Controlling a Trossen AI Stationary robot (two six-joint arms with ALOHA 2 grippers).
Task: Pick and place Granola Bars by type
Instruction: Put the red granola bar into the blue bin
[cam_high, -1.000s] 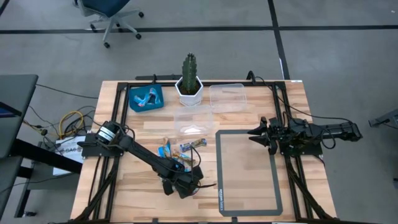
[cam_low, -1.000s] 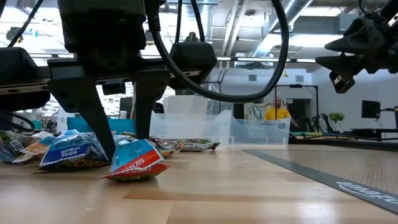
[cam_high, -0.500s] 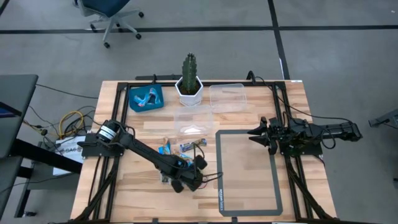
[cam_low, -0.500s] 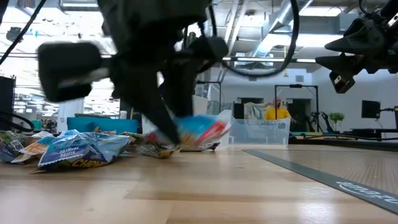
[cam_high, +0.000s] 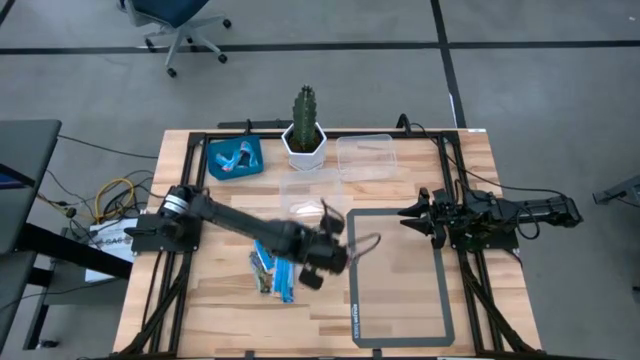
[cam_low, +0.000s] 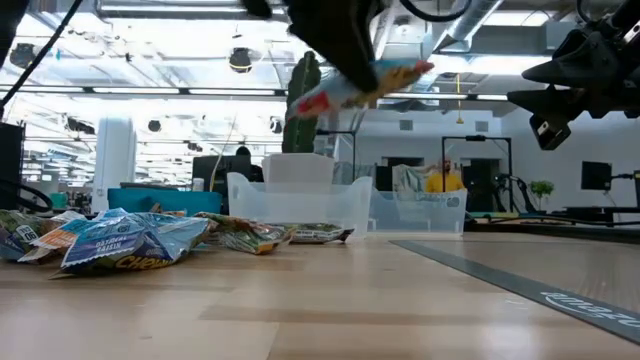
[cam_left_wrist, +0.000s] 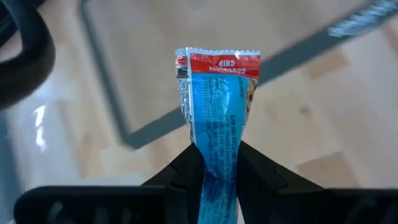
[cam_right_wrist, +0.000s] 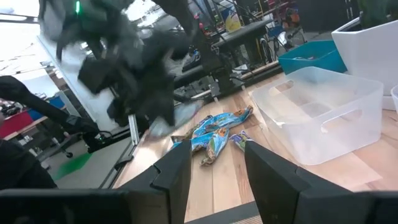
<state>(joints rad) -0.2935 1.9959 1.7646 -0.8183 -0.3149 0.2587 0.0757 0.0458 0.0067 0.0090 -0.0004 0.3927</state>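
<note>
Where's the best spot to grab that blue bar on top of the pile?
Probably across the middle of the top blue bar, coming straight down. It lies flat on the pile, so its thin sides fit between the left tool's fingers, as with the held bar.

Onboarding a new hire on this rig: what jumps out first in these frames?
The left pincer, raised above the table beside the grey-framed mat, is shut on a light blue granola bar with a red end. Below it, a heap of granola bars lies on the wood. The right pincer waits open at the table's right side.
</note>
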